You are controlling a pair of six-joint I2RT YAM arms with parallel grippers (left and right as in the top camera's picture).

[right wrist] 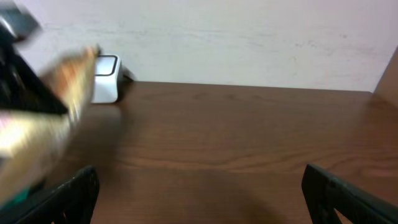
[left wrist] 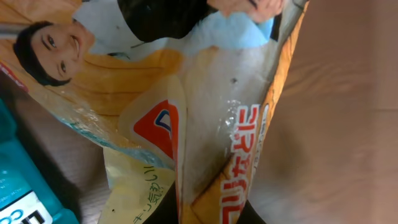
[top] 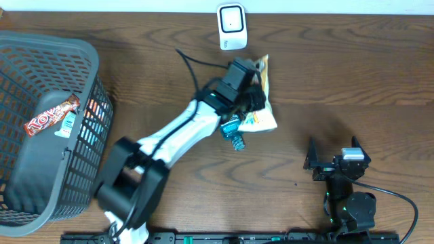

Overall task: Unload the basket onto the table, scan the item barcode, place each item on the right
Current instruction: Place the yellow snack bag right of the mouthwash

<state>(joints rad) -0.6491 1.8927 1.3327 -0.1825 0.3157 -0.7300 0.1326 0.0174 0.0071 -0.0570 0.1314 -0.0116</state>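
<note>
An orange and yellow snack bag (top: 264,120) with Japanese print hangs just in front of the white scanner (top: 230,26) at the table's far edge. My left gripper (top: 251,93) is shut on the snack bag. In the left wrist view the bag (left wrist: 205,124) fills the frame, pinched at the bottom between the dark fingers of the left gripper (left wrist: 208,214). My right gripper (top: 332,163) rests near the front right, open and holding nothing. Its view shows the right gripper (right wrist: 202,199) spread wide, the scanner (right wrist: 106,78) far left, and the blurred bag (right wrist: 56,112).
A grey mesh basket (top: 41,54) stands at the left with a red candy bar (top: 51,115) in it. A teal item (top: 234,129) lies on the table beside the left arm, also showing as a teal item (left wrist: 25,193) in the left wrist view.
</note>
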